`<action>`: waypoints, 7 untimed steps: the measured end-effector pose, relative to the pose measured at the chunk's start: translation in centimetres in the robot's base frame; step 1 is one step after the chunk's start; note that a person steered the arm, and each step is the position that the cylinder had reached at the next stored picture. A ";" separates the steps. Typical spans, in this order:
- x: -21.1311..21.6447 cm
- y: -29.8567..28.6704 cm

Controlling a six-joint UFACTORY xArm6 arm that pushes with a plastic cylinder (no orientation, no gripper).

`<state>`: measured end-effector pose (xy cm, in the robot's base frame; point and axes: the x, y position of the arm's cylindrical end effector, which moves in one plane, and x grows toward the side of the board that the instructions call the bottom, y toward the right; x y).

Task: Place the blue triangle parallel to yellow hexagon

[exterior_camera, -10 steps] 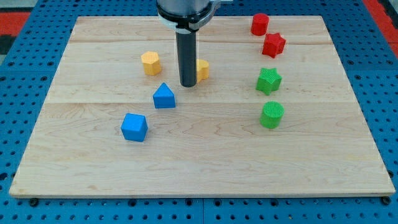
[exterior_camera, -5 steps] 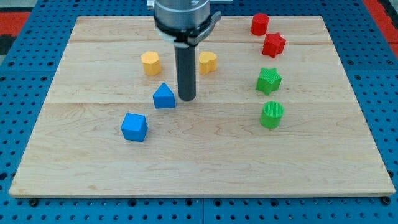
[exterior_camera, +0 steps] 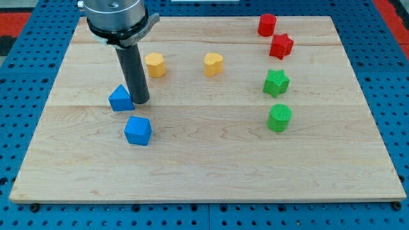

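Resting on the pale wooden plank surface (exterior_camera: 211, 160), my tip (exterior_camera: 140, 102) sits at the lower end of our dark straight rod; this end effector has no jaws, so it is neither wide nor narrow and holds nothing. We see the small blue plastic triangle block (exterior_camera: 121, 99) just to the view's left of the tip, touching it or very nearly so. Toward the view's bottom from the tip lies the blue plastic cube (exterior_camera: 138, 130), near but apart. Toward the view's top, a little to the right of the rod, stands the yellow plastic hexagon block (exterior_camera: 154, 64), and farther to the view's right of it the yellow heart-like block (exterior_camera: 213, 64). Well away to the view's right of the tip are the green star block (exterior_camera: 276, 83) and the ribbed green cylinder (exterior_camera: 279, 117), with the red star block (exterior_camera: 281, 46) and the red cylinder-like block (exterior_camera: 267, 24) above them. Around the wood we see a blue perforated base (exterior_camera: 396, 96), with red patches at both of the view's top corners.
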<state>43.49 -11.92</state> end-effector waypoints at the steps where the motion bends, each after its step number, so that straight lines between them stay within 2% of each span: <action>1: 0.4 -0.1; 7: 3.3 -8.4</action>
<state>46.78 -20.33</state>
